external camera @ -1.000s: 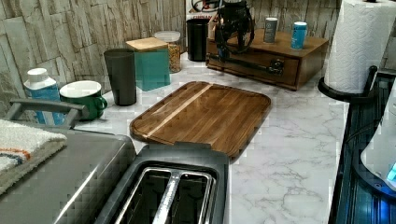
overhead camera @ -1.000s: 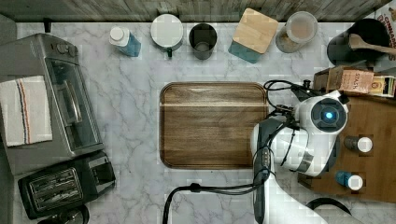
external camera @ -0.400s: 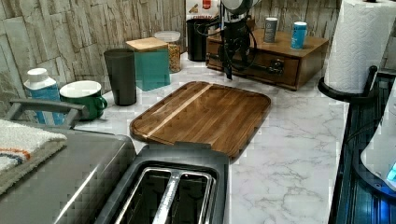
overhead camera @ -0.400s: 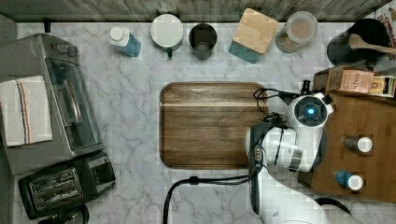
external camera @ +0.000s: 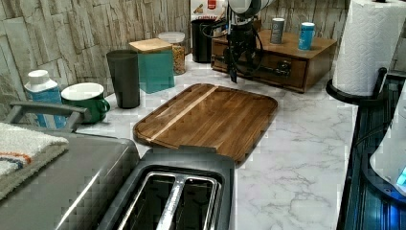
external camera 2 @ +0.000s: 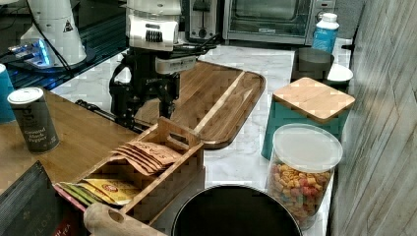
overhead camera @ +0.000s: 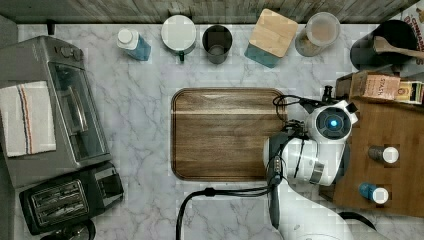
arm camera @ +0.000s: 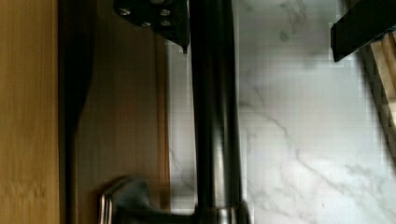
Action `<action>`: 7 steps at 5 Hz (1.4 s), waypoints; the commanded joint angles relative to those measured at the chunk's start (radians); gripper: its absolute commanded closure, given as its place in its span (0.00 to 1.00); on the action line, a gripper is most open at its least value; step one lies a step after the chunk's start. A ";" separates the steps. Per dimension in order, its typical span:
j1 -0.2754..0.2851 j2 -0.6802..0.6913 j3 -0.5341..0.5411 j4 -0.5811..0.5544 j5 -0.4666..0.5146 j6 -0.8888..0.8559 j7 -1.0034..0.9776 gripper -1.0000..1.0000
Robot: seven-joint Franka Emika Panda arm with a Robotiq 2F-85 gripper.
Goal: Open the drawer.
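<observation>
The drawer [external camera: 268, 64] appears barely opened, if at all, and the gripper [external camera 2: 142, 105], fingers spread apart, straddles its black handle [arm camera: 212, 116] without clamping it.

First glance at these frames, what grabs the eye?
The white arm, its gripper hanging at the drawer front by the black bar handle, at the top view's right. Next, the dark wooden board mid-counter on the marble. Then the toaster oven with a striped towel on top, at the top view's left.
</observation>
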 commanded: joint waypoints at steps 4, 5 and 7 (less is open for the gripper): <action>0.070 -0.055 0.126 -0.047 0.147 -0.013 -0.080 0.00; 0.134 -0.082 0.151 -0.086 0.151 -0.015 -0.030 0.00; 0.229 -0.068 0.210 -0.080 0.202 -0.028 0.009 0.00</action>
